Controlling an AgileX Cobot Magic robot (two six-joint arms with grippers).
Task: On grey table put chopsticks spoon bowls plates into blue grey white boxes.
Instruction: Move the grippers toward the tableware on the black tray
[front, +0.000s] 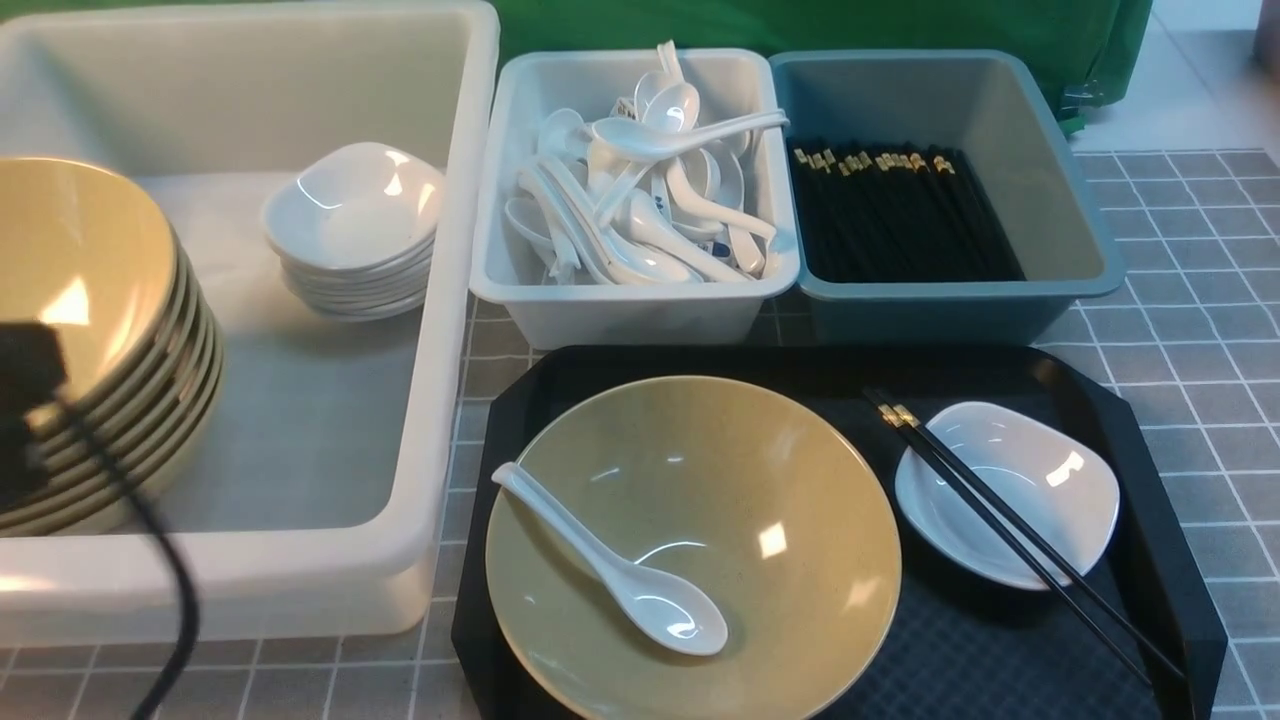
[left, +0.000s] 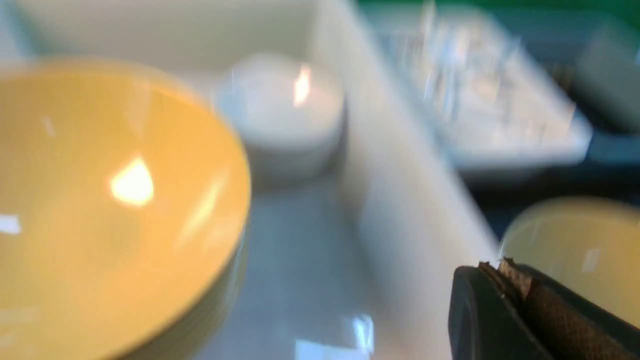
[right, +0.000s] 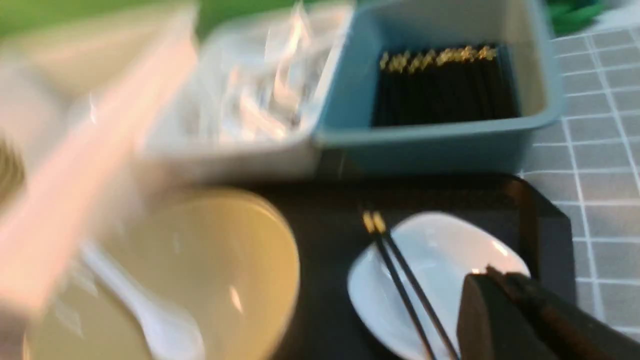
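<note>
We see a yellow-green bowl (front: 740, 480) on a black tray (front: 1140, 450), a white spoon (front: 610, 565) lying inside it. Beside it on the tray sits a white plate (front: 1050, 470) with two chopsticks (front: 1005, 522) across it. Behind stand a grey bin (front: 640, 320) of loose spoons (front: 650, 200) and a blue bin (front: 940, 320) of black sticks (front: 900, 215). To the left, a white tub (front: 440, 330) holds a bowl stack (front: 100, 330) and a plate stack (front: 355, 225). All rest on the tiled bench (front: 1200, 330). Only a blurred tip of the left claw (left: 500, 285) and of the right claw (right: 492, 287) shows, but both are shut.
</note>
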